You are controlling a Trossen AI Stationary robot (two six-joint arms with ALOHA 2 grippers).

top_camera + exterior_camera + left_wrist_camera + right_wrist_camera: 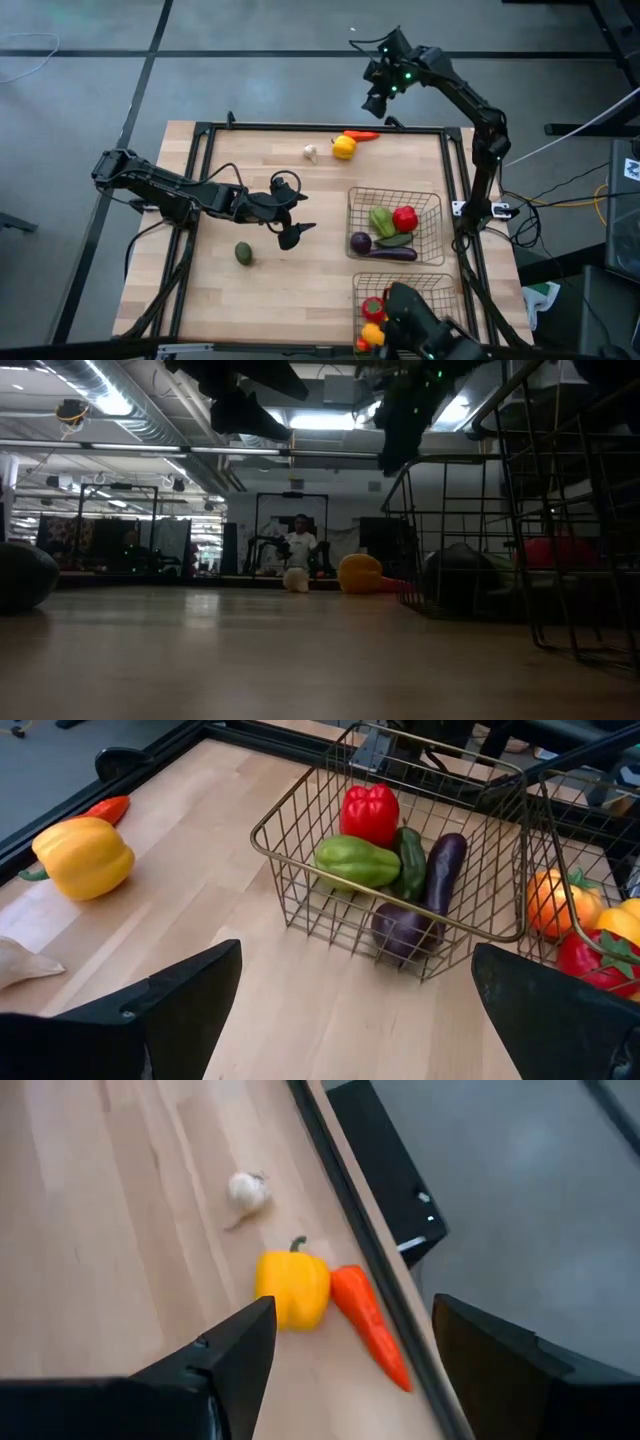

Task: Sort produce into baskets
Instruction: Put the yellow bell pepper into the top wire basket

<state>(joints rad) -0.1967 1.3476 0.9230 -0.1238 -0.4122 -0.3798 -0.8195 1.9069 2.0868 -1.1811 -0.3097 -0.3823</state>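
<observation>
We see a pale wooden table (pixel 300 270) with a dark frame, and toy produce in smooth, glossy plastic spread over it. Two square baskets of thin bronze-grey wire mesh sit toward three and five o'clock of the table's middle. The upper basket (pixel 432 205) holds a blocky red pepper (pixel 405 218), a lumpy light-green pepper (pixel 381 221), a slim dark-green piece (pixel 410 860) and a long purple eggplant (pixel 385 254) with a rounder purple piece (pixel 360 242) just beside it. The lower basket (pixel 440 282), just beside the first, holds red, orange and yellow pieces, partly hidden by dark equipment in the high view.

Loose on the wood, near twelve o'clock, a ribbed yellow pepper (pixel 343 147) touches a tapered orange-red pepper (pixel 362 136) at the table's rim, with a small white garlic bulb (pixel 310 152) just beside them at about nine o'clock of the yellow one. A dark green avocado (pixel 243 254) lies alone toward eight o'clock.

The left gripper (pixel 292 211) hovers over the middle of the table, its dark fingers spread wide and empty. The right gripper (pixel 377 100) hangs above the far edge near the yellow pepper, fingers likewise spread and holding nothing.
</observation>
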